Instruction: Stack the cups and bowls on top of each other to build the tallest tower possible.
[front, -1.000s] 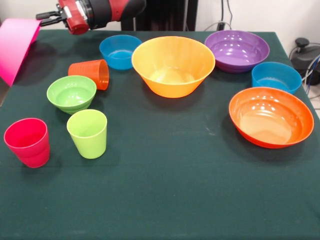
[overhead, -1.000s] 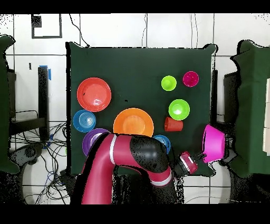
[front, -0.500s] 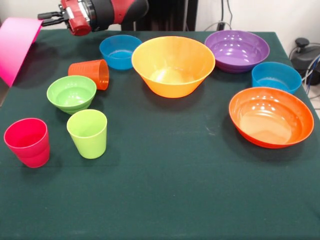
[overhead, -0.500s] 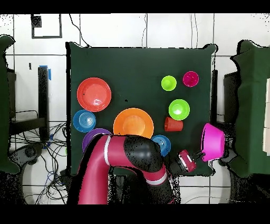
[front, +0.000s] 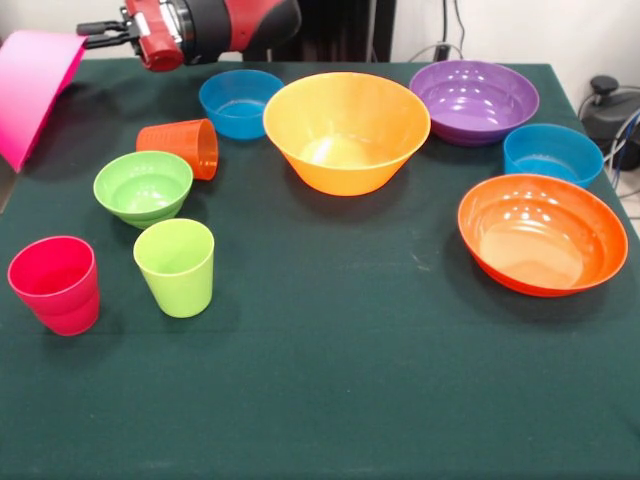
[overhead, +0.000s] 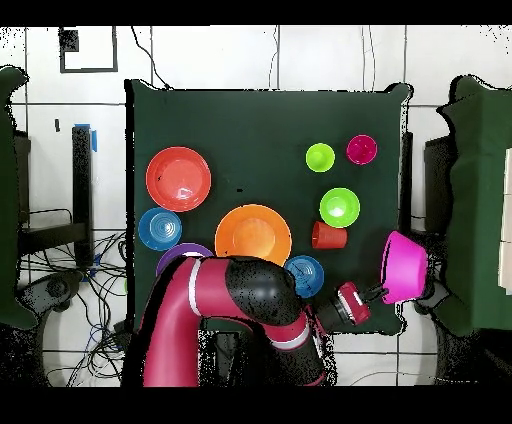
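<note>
The black-fingered gripper (front: 88, 31) on the red arm is clamped on the rim of the big glossy pink plastic bowl (front: 32, 88), holding it tilted off the table's far left corner. The other bowls and cups stand unstacked on the dark green tablecloth (front: 330, 380), the broad yellow-orange plastic bowl (front: 346, 131) far centre and the orange plastic tumbler (front: 183, 147) on its side to its left.

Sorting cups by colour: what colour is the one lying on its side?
Orange, clearest in the front view.
</note>
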